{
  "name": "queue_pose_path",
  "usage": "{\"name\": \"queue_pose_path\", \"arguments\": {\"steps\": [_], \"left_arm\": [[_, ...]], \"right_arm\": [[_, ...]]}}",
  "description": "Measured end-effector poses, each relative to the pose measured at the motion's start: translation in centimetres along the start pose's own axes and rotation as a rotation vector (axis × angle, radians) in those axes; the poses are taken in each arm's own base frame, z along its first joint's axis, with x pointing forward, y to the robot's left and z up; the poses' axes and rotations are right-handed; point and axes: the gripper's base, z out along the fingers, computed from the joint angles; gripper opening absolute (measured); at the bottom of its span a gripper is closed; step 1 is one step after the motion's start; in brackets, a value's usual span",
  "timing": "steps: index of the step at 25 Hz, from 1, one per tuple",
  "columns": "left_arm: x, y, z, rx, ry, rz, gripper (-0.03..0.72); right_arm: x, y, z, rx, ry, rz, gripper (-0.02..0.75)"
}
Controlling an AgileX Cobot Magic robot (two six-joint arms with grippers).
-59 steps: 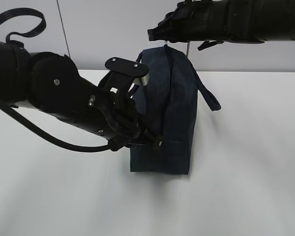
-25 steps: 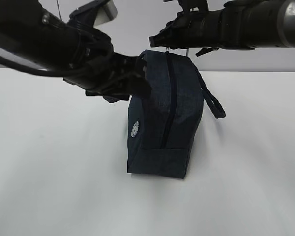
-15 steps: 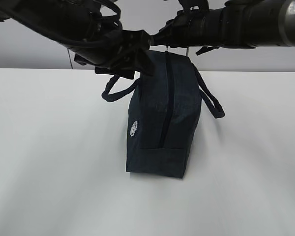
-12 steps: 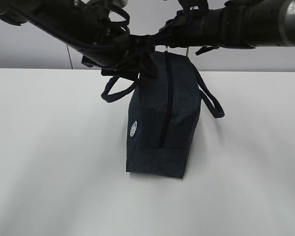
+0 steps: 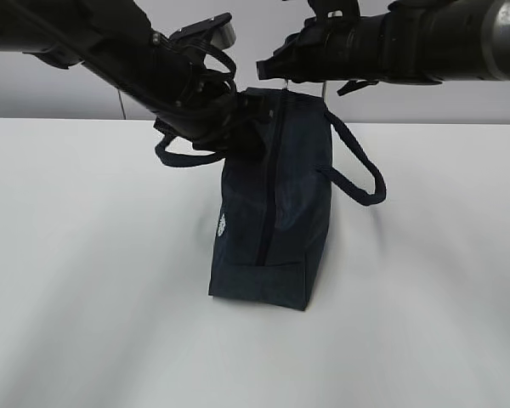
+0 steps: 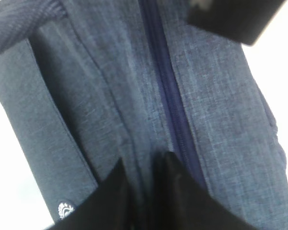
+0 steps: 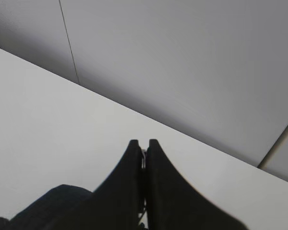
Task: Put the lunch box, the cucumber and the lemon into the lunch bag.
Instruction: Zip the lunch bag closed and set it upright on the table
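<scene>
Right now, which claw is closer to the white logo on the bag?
Left. The left claw presses on the bag at its upper left side, above the logo. The right claw hangs over the bag's top, farther away.

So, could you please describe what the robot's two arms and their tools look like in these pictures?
Both arms are matte black. The left arm is chunky, with looped black cables and a silver-faced block near the wrist. The right arm is a thick cylinder with a grey metallic band at its far end. The left tool and right tool each have two smooth black fingers tapering to the tips.
</scene>
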Motion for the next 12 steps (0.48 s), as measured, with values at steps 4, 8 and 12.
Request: {"name": "queue_pose_path", "arguments": {"steps": [4, 8, 12], "left_arm": [[0.28, -0.05, -0.01, 0.008, 0.031, 0.06, 0.003], [0.55, -0.07, -0.09, 0.008, 0.07, 0.119, -0.003], [0.74, -0.02, -0.45, -0.01, 0.104, 0.168, -0.004]], "right_arm": [[-0.01, 0.02, 0.0, -0.002, -0.001, 0.0, 0.0], [-0.01, 0.02, 0.0, -0.002, -0.001, 0.014, 0.0], [-0.01, 0.03, 0.0, -0.004, -0.001, 0.042, 0.0]]}}
